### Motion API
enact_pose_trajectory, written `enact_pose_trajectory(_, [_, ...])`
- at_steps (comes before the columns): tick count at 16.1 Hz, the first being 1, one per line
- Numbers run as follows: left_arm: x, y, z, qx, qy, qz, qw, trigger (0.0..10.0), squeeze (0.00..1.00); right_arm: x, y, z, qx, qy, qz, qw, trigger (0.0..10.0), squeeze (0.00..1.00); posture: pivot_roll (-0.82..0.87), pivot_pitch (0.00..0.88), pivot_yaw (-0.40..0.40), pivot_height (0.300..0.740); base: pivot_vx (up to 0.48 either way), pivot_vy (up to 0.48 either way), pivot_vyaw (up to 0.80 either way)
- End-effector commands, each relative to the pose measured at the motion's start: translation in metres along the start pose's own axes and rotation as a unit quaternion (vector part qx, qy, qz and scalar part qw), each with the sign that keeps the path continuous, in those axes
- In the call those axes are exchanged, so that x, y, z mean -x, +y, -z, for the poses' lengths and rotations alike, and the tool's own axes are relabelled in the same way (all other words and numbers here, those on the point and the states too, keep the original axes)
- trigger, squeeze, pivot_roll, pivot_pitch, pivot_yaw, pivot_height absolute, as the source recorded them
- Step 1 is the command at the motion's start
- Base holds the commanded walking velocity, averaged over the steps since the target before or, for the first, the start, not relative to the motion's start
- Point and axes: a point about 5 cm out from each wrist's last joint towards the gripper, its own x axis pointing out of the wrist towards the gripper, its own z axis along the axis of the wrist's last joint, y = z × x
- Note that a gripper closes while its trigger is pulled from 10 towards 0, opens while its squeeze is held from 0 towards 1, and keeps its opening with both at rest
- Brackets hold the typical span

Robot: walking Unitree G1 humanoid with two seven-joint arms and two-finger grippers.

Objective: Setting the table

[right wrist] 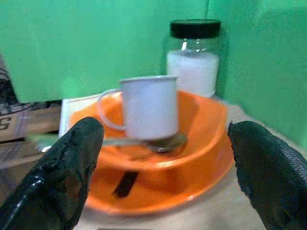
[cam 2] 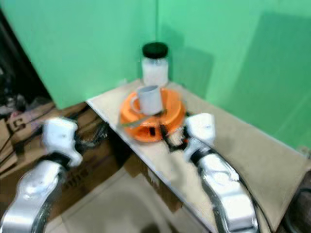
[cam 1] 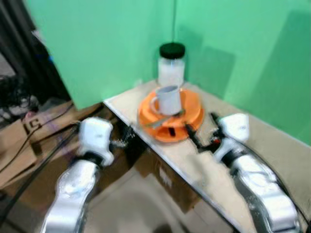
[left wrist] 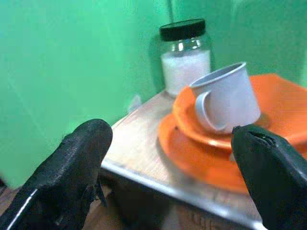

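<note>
A white mug [cam 1: 167, 99] sits in stacked orange plates [cam 1: 192, 119] at the table [cam 1: 272, 145] corner. The right gripper [cam 1: 201, 133], spread wide, hovers beside them; the left gripper [left wrist: 168, 187], also wide, hangs off the edge. Blur obscures the spoon [right wrist: 158, 142].

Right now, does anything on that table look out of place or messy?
Nothing is spilled or broken. The dishes are simply still piled up: the mug and a spoon sit in the orange bowl, stacked on an orange plate near the table corner, beside the jar.
</note>
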Motion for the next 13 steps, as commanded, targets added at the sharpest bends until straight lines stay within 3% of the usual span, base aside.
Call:
enact_pose_trajectory(1, [0.003,0.01,0.001,-0.011,0.005,-0.015,1.0,10.0,0.0,-0.004,0.01,-0.007,-0.005,-0.017,-0.029,0.999,10.0,0.0,0.03,0.0,0.053,0.74,0.36,0.0,0.0])
enact_pose_trajectory(4, [0.003,0.01,0.001,-0.013,0.003,-0.012,1.0,10.0,0.0,-0.008,0.009,-0.017,0.005,-0.035,-0.045,0.998,10.0,0.0,0.04,0.0,0.053,0.74,0.321,0.0,0.0])
enact_pose_trajectory(6, [0.005,0.008,0.001,-0.015,0.004,0.005,1.0,10.0,0.0,-0.012,0.009,-0.031,0.027,-0.052,-0.083,0.995,10.0,0.0,0.04,0.0,0.054,0.74,0.0,0.0,0.0])
enact_pose_trajectory(7, [0.005,0.008,0.002,-0.015,0.006,0.014,1.0,10.0,0.0,-0.014,0.01,-0.034,0.023,-0.055,-0.104,0.993,10.0,1.0,0.03,0.0,0.056,0.74,0.0,0.0,0.0])
enact_pose_trajectory(8, [0.007,0.006,0.004,-0.018,0.009,0.036,0.999,10.0,0.0,-0.018,0.014,-0.042,0.027,-0.058,-0.151,0.986,10.0,1.0,0.03,0.0,0.06,0.74,0.0,0.0,0.0])
enact_pose_trajectory(9, [0.008,0.004,0.007,-0.022,0.015,0.064,0.998,10.0,0.0,-0.029,0.016,-0.05,0.072,-0.048,-0.211,0.974,10.0,1.0,0.02,0.0,0.063,0.74,0.0,0.0,0.0])
enact_pose_trajectory(13, [0.009,0.011,0.007,-0.023,0.021,0.085,0.996,10.0,0.0,-0.057,0.015,-0.059,0.143,-0.028,-0.25,0.957,10.0,0.98,0.02,0.0,0.065,0.74,0.0,0.0,0.0])
